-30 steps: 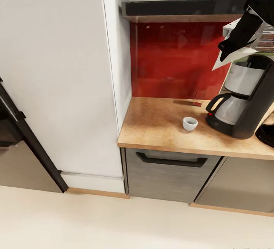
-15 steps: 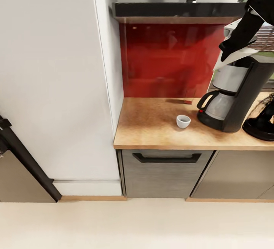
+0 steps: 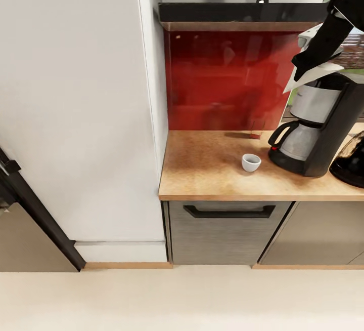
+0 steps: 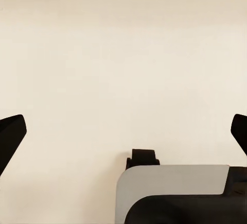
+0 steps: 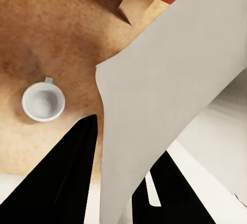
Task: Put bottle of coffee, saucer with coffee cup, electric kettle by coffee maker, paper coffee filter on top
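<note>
A speckled wooden countertop ends on the left against a tall white cabinet, with a glossy red backsplash behind it and a dark shelf overhead. Beneath sits a grey drawer with a black bar handle. The coffee cup, small, white and round, stands upright just left of the black coffee maker with its steel carafe. At the far right edge a rounded black electric kettle rests near the maker. The right gripper, up above the maker, pinches a flat, pale paper coffee filter between its black fingers. The left gripper hangs wide apart, holding nothing, over a plain cream floor.
</note>
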You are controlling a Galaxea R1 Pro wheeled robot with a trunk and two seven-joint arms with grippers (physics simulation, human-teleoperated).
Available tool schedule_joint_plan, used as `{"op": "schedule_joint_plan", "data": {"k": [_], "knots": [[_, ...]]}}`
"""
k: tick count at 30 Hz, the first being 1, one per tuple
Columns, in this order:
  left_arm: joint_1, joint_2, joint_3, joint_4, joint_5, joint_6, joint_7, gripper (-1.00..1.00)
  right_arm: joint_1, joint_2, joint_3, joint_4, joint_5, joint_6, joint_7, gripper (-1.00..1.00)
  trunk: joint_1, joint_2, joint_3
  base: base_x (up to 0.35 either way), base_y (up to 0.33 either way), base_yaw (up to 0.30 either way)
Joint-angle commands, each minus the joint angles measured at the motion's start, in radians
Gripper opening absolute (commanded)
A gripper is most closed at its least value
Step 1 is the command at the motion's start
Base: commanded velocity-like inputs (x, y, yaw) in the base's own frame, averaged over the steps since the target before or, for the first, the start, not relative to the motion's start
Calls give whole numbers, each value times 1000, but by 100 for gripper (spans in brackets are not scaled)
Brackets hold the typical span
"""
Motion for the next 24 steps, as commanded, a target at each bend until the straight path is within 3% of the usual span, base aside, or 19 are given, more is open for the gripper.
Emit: {"op": "schedule_joint_plan", "data": {"k": [1,24], "knots": [[0,0,0,-2,2,-1,0,100,-27,-9,-2,0,7,5,10,-100,0,0,-1,0,0,0],[0,0,-1,-2,2,-2,0,100,-79,-21,10,-3,16,7,3,-100,0,0,-1,0,0,0]]}}
